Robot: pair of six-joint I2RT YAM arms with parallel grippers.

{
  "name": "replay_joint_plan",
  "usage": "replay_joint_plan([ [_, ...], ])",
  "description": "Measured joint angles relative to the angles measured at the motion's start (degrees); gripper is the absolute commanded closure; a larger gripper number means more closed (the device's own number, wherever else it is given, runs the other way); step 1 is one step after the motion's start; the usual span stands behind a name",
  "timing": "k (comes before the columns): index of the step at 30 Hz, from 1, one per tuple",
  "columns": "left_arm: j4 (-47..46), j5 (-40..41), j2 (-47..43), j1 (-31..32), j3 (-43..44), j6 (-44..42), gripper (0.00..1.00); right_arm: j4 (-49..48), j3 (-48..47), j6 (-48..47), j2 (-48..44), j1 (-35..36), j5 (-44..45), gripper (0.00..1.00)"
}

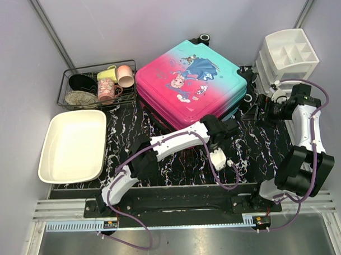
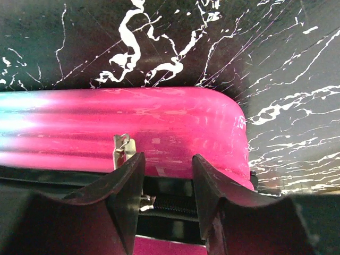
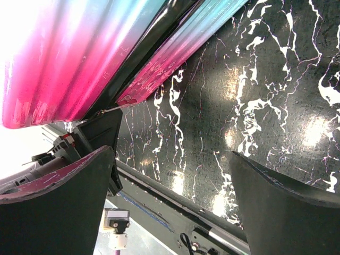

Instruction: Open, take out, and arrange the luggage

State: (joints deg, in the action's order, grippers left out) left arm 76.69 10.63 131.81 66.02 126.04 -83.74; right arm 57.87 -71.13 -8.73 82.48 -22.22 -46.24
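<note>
The luggage (image 1: 191,85), a teal-to-pink hard-shell suitcase with a princess print, lies flat on the black marbled mat, its wheels at the far and right sides. My left gripper (image 1: 231,125) is at its near right corner. In the left wrist view its fingers (image 2: 168,159) stand open over the dark zipper seam (image 2: 170,204) between the pink shells (image 2: 159,127). A silver zipper pull (image 2: 123,149) hangs just beside the left finger. My right gripper (image 1: 254,110) is wide open and empty beside the suitcase's right side (image 3: 171,154), with the shell (image 3: 69,64) at its upper left.
A wire basket (image 1: 63,89) with mugs and bowls stands at the back left. A white rectangular tub (image 1: 73,145) lies at the left front. A white drawer organizer (image 1: 285,56) stands at the back right, close behind the right arm. The mat (image 1: 177,166) covers the middle.
</note>
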Motion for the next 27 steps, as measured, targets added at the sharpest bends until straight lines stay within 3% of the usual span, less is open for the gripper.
replay_joint_plan([
  [6, 0.6, 1.7, 1.5, 0.3, 0.4, -0.2, 0.59, 0.0, 0.0, 0.0, 0.0, 0.0, -0.3, 0.01],
  [16, 1.1, 1.6, 2.2, 0.1, 1.7, 0.8, 1.0, 0.0, 0.0, 0.0, 0.0, 0.0, -1.0, 0.02],
  [27, -2.4, 0.2, -5.4, 0.2, -9.1, 1.3, 1.0, 0.0, 0.0, -0.1, 0.0, 0.0, -1.0, 0.02],
])
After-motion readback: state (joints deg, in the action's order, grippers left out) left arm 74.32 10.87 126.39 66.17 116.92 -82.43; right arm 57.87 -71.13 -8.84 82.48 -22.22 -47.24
